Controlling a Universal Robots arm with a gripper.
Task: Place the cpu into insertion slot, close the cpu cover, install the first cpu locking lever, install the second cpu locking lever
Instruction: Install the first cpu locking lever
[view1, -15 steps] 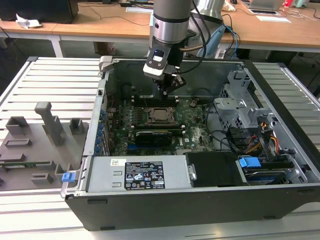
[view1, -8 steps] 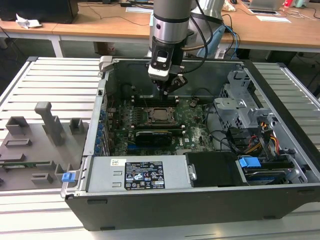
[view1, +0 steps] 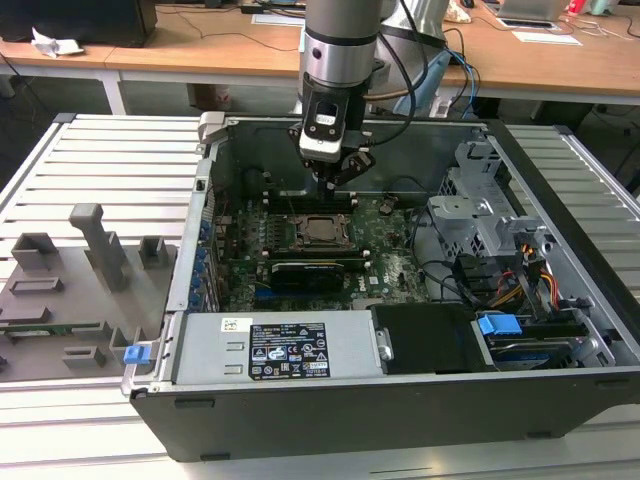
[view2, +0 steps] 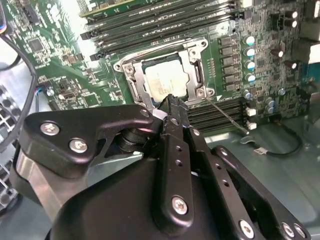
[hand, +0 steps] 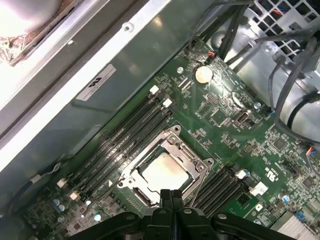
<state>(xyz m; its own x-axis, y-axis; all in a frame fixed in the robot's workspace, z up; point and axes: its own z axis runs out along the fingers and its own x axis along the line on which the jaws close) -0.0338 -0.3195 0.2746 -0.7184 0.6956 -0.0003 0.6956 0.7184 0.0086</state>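
Gripper (view2: 170, 102) fingers are pinched shut on nothing, tip just off the near edge of the cpu cover (view2: 196, 70). The cover looks flat down over the cpu (view2: 161, 80), which sits seated on the green motherboard (view2: 60, 65) between two banks of memory slots (view2: 150, 25). Thin wire locking lever (view2: 227, 116) angles out loose beside the socket, so I read this as lever work: bear on the lever's end with the closed tip, low and slow, without riding onto the cover or scraping the board.

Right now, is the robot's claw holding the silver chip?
No, the cpu lies flat in the insertion slot, not in the gripper.
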